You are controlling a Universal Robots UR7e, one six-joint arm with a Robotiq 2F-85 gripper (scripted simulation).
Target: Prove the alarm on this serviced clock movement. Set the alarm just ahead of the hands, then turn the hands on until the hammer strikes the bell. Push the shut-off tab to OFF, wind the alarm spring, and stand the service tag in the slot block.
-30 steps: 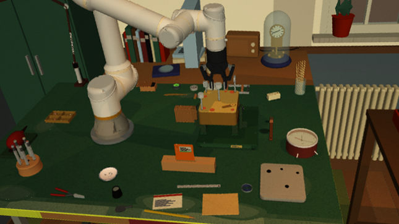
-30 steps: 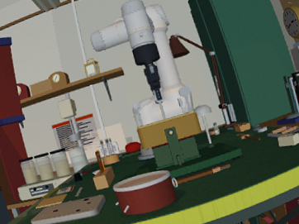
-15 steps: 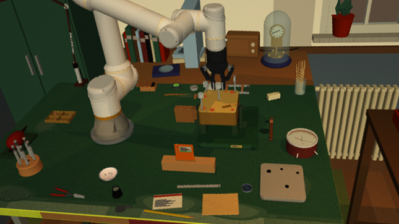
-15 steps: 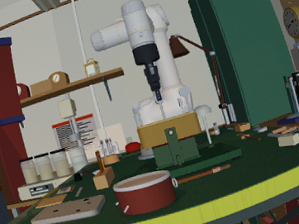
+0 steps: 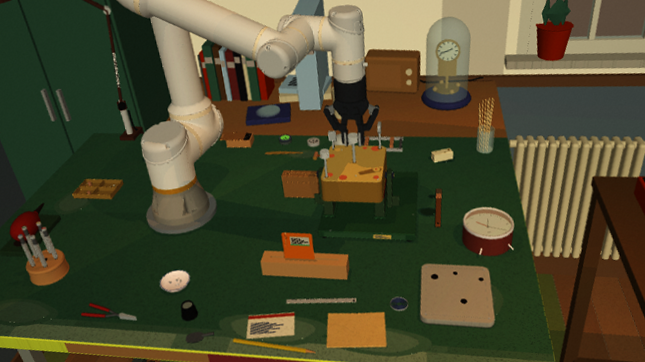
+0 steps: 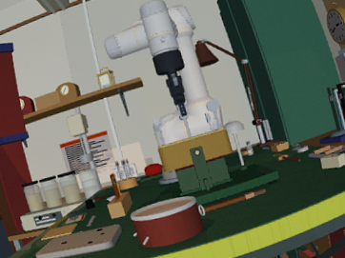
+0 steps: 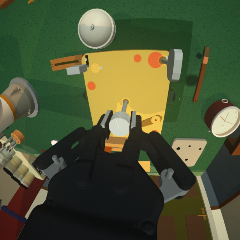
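My gripper (image 7: 119, 119) stands over the brass clock movement (image 5: 354, 177) and its two fingers are closed on either side of a round knurled knob (image 7: 119, 125) that rises on a thin stem from the movement's top plate. A second, flat grey key (image 7: 174, 65) sticks out at the plate's far corner. The bell (image 7: 96, 28) stands on a post beside the movement, and a grey tab (image 7: 76, 69) sits at the plate's edge near it. The orange service tag (image 5: 298, 246) stands in the wooden slot block (image 5: 304, 264) in front of the movement.
The robot's base (image 5: 175, 172) stands left of the movement. A red alarm clock (image 5: 488, 230), a drilled plate (image 5: 456, 294) and a brown-handled tool (image 5: 438, 207) lie to the right. Pliers (image 5: 107, 313), papers and a pencil lie near the front edge.
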